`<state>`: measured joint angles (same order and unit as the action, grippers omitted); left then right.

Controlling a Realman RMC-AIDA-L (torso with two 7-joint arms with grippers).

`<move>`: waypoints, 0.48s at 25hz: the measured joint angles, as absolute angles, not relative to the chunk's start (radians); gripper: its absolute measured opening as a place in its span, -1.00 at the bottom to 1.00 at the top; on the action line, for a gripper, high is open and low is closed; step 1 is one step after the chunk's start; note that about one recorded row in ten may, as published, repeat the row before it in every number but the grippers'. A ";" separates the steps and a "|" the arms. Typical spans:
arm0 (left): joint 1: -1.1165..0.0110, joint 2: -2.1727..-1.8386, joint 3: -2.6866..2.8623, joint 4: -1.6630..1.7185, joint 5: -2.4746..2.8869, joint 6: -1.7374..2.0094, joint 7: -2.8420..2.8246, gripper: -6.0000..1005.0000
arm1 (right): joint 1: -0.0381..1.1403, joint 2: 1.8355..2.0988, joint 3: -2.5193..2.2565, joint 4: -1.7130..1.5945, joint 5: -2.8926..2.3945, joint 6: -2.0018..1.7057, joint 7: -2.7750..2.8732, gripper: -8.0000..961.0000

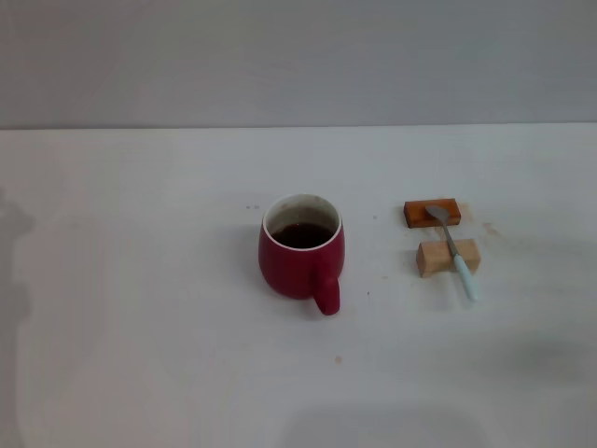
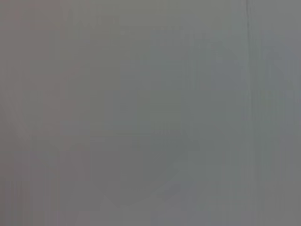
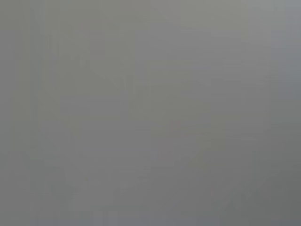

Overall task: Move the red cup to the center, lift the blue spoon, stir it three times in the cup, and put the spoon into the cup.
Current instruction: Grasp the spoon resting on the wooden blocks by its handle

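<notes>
No text, label, number or sign is readable on anything.

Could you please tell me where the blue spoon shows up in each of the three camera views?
Head view: the blue spoon lies right of the red cup, across the orange-brown block and the pale wooden block, handle toward the robot.
Left wrist view: not in it; only a plain grey surface.
Right wrist view: not in it; only plain grey.
Shared landmark: none; neither wrist view shows anything recognisable.
</notes>
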<state>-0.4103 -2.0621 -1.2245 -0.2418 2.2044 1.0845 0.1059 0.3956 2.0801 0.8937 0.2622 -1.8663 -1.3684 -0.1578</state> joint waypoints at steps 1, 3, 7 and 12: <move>-0.410 -2.062 -1.225 -0.241 2.204 1.086 0.089 -0.95 | 0.392 2.081 0.880 0.269 -1.867 -1.368 -0.160 0.56; -0.409 -2.061 -1.229 -0.240 2.205 1.086 -0.004 -0.88 | 0.374 2.081 0.845 0.295 -1.867 -1.368 -0.167 0.56; -0.419 -2.058 -1.232 -0.234 2.204 1.064 -0.070 -0.60 | 0.312 2.081 0.787 0.399 -1.867 -1.371 -0.203 0.56; -0.427 -2.058 -1.232 -0.232 2.204 1.054 -0.068 -0.32 | 0.184 2.083 0.683 0.607 -1.861 -1.369 -0.367 0.55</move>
<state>-0.4270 -2.0577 -1.2317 -0.2324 2.2039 1.0543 -0.0683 0.1837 2.0833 0.6833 0.6072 -1.8609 -1.3689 -0.3672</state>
